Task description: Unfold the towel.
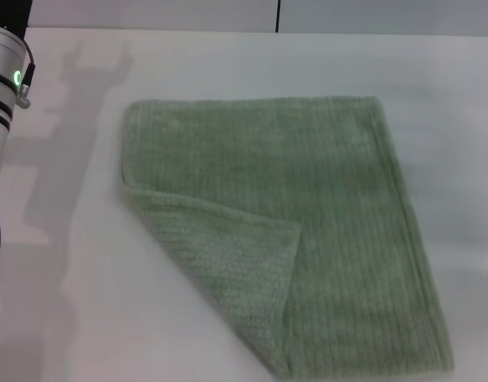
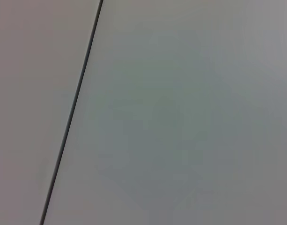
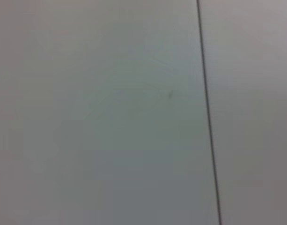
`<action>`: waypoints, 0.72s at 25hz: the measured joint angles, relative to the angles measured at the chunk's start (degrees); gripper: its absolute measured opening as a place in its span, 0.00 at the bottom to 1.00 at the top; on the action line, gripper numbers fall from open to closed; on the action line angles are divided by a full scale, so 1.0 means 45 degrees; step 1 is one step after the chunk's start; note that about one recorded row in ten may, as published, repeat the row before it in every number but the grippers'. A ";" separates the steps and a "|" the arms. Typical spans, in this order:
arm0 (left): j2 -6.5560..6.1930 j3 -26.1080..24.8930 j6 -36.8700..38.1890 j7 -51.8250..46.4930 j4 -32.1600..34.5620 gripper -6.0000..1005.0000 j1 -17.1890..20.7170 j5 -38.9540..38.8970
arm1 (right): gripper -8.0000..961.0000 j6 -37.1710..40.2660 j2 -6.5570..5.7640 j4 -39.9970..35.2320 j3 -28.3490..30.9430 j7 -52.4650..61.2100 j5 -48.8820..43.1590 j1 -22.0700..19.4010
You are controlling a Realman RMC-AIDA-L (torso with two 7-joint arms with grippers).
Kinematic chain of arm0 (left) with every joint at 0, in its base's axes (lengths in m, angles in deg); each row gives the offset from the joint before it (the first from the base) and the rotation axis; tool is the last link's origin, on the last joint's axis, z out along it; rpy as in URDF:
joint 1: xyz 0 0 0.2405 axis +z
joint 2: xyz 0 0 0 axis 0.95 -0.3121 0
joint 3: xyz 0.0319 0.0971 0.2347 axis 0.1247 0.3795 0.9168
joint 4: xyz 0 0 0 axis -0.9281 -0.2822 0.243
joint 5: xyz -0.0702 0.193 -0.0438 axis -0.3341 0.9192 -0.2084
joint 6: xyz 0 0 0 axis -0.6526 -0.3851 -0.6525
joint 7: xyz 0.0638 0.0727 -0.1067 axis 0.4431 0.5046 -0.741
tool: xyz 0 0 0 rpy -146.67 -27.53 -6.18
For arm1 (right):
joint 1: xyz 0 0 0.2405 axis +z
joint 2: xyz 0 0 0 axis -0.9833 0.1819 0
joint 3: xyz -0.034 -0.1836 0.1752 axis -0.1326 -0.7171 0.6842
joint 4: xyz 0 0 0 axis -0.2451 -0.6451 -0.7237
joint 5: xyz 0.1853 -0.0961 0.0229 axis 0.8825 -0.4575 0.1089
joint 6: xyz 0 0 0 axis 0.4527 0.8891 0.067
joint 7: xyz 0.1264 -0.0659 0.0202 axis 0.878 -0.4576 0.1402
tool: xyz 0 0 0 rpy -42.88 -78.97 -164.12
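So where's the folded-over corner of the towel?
In the head view, the towel lies on the white table; its folded corner sits at the near left, toward the left arm.

Left arm (image 1: 3,119) raised at head view's left edge, silver segment visible; right arm unseen.

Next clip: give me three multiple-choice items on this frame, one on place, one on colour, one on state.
1. Which part of the towel is folded over onto it?
A. The near corner on the robot's left
B. The far corner on the robot's right
C. The whole far edge

2. What colour is the towel?
A. Dark blue
B. Pale sage green
C. Bright red

3. How does the towel lie?
A. Rolled into a tube
B. Hanging off the table
C. Flat with one corner flap turned over

Key: 1 A, the flap lies at the near left. 2 B, the head view shows green. 3 C, all else lies flat.
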 joint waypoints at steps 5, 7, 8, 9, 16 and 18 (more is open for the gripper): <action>0.0000 0.0008 -0.0080 -0.0001 -0.0012 0.83 -0.0029 0.0001 | 0.63 -0.0124 0.0044 -0.0031 -0.0688 0.0021 0.0002 -0.0118; 0.0000 0.0008 -0.0081 -0.0005 -0.0022 0.83 -0.0029 0.0002 | 0.62 -0.0585 0.0036 -0.0216 -0.1244 0.0072 0.0001 -0.0131; 0.0001 0.0008 -0.0082 -0.0007 -0.0021 0.83 -0.0029 0.0001 | 0.61 -0.0963 0.0023 -0.0410 -0.1508 0.0084 0.0000 -0.0144; 0.0000 0.0008 -0.0082 -0.0009 -0.0012 0.83 -0.0028 0.0001 | 0.61 -0.1836 -0.0003 -0.0869 -0.1826 0.0079 -0.0050 -0.0189; -0.0001 0.0008 -0.0082 -0.0012 0.0026 0.83 -0.0012 0.0001 | 0.27 -0.5375 -0.0044 -0.3705 -0.1877 0.0088 -0.2048 -0.1073; -0.0001 0.0006 -0.0095 -0.0016 0.0066 0.83 0.0022 -0.0004 | 0.22 -0.7224 -0.0042 -0.5475 -0.1778 0.0080 -0.2692 -0.1721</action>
